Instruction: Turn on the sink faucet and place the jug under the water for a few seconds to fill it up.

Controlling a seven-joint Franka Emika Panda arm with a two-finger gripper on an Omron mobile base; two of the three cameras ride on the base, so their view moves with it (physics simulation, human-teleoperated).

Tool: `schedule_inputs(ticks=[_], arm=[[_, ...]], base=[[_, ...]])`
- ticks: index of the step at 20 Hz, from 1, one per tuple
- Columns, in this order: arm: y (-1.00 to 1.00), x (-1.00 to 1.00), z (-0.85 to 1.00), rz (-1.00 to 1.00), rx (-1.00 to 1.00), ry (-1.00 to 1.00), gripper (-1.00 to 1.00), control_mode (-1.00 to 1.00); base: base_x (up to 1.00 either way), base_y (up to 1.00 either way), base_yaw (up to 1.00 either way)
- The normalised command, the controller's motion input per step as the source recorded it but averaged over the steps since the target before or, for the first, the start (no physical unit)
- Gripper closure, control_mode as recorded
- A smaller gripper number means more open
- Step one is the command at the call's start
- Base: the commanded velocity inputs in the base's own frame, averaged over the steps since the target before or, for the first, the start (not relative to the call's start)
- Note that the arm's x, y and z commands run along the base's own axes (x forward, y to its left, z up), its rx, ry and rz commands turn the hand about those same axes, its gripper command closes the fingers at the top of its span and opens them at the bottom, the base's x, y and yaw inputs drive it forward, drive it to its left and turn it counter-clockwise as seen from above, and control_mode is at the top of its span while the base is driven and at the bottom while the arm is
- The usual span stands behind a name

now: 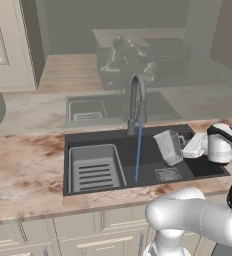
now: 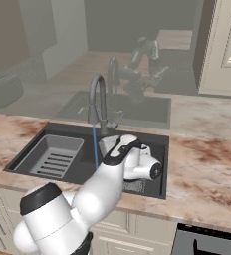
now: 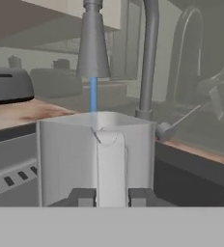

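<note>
The dark gooseneck sink faucet (image 1: 137,102) (image 2: 98,99) runs a thin blue stream of water (image 1: 138,155) (image 2: 94,144) down to the floor of the black sink (image 1: 88,137). My gripper (image 1: 183,144) (image 3: 111,198) is shut on the handle of the translucent jug (image 1: 168,146) (image 3: 70,159). The jug hangs tilted over the basin, a little right of the stream in the left base view. In the hand view the water (image 3: 93,94) drops from the nozzle (image 3: 92,48) behind the jug's far rim. My arm hides most of the jug (image 2: 106,145) in the right base view.
A light grey ribbed rack (image 1: 94,167) fills the sink's left half, and a square drain grate (image 1: 167,174) lies below the jug. A dark grey appliance (image 3: 7,84) stands on the marbled counter (image 1: 23,170). A window behind the sink reflects the scene.
</note>
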Motion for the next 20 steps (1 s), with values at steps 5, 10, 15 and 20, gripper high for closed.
schedule_inputs(ticks=[5,10,15,20], arm=[[0.13,0.13,-0.18,0.0,-0.03,0.0,1.0,-1.0],[0.04,0.11,0.0,0.0,0.0,-0.03,1.0,-1.0],[0.09,0.15,0.0,0.0,0.0,-0.03,1.0,-1.0],[0.13,0.14,-0.05,0.0,0.0,-0.01,1.0,-1.0]], base=[[0.0,0.0,0.0],[0.0,0.0,0.0],[0.0,0.0,0.0],[0.0,0.0,0.0]])
